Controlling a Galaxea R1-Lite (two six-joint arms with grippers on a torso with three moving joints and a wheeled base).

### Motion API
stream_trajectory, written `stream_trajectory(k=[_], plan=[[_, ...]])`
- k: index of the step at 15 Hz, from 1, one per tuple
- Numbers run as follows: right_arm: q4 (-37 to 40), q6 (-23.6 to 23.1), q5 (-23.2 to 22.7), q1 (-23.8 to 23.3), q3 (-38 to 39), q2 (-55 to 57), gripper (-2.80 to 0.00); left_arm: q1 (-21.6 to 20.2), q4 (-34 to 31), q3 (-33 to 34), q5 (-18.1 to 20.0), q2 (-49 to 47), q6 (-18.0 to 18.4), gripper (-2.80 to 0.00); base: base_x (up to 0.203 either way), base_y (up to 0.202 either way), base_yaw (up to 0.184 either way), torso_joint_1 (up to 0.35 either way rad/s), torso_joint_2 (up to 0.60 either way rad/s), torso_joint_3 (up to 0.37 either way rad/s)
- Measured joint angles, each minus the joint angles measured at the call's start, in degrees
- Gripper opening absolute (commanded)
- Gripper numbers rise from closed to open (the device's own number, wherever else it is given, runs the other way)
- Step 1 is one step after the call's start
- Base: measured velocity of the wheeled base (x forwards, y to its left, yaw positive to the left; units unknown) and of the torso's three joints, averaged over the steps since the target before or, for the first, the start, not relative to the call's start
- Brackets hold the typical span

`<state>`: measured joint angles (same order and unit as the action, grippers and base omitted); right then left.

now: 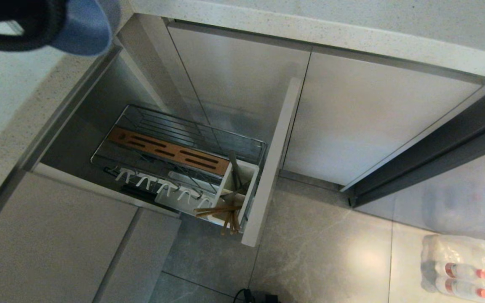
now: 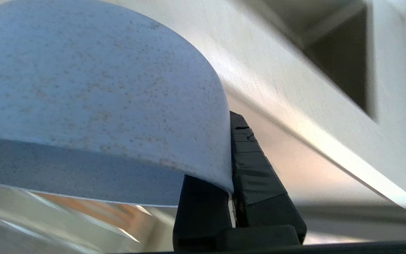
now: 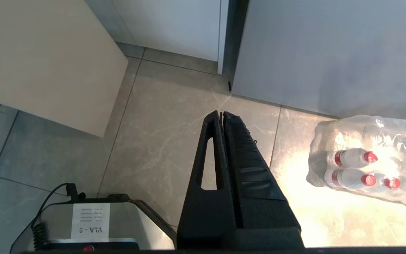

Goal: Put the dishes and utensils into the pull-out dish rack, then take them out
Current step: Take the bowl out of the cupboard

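Left gripper (image 2: 232, 197) raised at head view's upper left over the counter (image 1: 11, 126), pinching the blue bowl (image 2: 93, 106) by its rim. Chopsticks (image 1: 221, 212) leaning in the pull-out dish rack (image 1: 183, 147). Right gripper (image 3: 221, 114) pressed together above the floor (image 3: 160, 116).

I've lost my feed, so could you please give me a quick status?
Left gripper shut on blue dish, up left. Right gripper shut, parked. Chopsticks in caddy.

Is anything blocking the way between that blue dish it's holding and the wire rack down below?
Nothing visible does. The left gripper holds the blue dish by its rim, high over the counter edge. Below, the pull-out dish rack stands open, its white prongs bare; chopsticks and metal utensils sit in the caddy.
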<state>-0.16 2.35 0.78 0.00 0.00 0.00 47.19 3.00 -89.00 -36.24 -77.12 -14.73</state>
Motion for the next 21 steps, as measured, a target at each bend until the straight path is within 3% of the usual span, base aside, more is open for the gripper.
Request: stream_trajectory(k=[3, 6, 11, 16, 21], plan=[[0.0, 0.0, -0.01, 0.0, 0.0, 0.0, -2.8, -9.83, -0.25, -3.02, 2.17, 3.11, 11.88, -2.8, 0.0, 0.0, 0.0, 0.0, 0.0, 0.0], [0.0, 0.01, 0.01, 0.0, 0.0, 0.0, -2.8, -24.03, -4.47, -4.56, 6.74, 5.29, 19.34, -2.8, 0.0, 0.0, 0.0, 0.0, 0.0, 0.0], [0.0, 0.01, 0.01, 0.0, 0.0, 0.0, -2.8, -46.55, -22.82, -7.68, 18.68, 8.92, 25.27, -2.8, 0.0, 0.0, 0.0, 0.0, 0.0, 0.0], [0.0, 0.0, 0.0, 0.0, 0.0, 0.0, -2.8, -64.6, -46.36, -15.38, 30.01, 10.87, 29.17, -2.8, 0.0, 0.0, 0.0, 0.0, 0.0, 0.0], [0.0, -0.01, -0.01, 0.0, 0.0, 0.0, -2.8, -74.96, -65.47, -21.05, 31.65, 10.83, 33.16, -2.8, 0.0, 0.0, 0.0, 0.0, 0.0, 0.0]])
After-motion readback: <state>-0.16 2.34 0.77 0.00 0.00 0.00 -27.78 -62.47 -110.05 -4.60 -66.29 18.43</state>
